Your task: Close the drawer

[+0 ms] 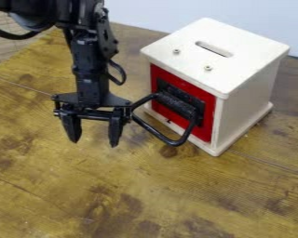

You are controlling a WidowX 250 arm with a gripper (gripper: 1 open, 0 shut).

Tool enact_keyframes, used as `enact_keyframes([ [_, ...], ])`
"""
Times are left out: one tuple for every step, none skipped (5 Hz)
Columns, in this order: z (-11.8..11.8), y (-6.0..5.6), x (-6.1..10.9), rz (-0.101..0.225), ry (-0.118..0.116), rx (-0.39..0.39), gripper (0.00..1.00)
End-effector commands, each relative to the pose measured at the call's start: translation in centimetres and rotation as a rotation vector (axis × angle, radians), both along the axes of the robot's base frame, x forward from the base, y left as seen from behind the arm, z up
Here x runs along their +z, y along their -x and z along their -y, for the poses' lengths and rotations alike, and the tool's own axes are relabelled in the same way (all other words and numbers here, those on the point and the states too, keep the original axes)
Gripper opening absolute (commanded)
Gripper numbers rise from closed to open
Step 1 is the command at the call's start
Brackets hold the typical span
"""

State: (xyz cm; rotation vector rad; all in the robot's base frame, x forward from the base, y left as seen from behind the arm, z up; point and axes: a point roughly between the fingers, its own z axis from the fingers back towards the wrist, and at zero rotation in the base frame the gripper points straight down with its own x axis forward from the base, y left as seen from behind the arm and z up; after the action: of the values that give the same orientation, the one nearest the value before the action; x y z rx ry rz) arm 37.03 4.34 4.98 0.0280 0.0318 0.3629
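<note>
The black gripper [94, 136] is hanging at left of centre, its fingers standing wide apart with nothing between them. The drawer [184, 100] is sitting right of centre, its red front lying flush within the white cabinet [234, 70], loop handle [173, 140] projecting leftward.

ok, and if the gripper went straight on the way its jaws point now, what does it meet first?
Most likely the bare wooden tabletop: the jaws point down at it, with nothing seen between. How far below it lies is unclear from this one view.
</note>
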Motion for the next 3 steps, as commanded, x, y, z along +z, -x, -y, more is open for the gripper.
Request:
enact_keyframes([
  [0.26, -0.48, 3.86, 0.113, -0.01, -0.015, 1.0],
  [0.37, -0.55, 3.92, 0.119, -0.008, -0.02, 1.0],
  [0.44, -0.48, 3.98, 0.127, -0.007, -0.022, 1.0],
])
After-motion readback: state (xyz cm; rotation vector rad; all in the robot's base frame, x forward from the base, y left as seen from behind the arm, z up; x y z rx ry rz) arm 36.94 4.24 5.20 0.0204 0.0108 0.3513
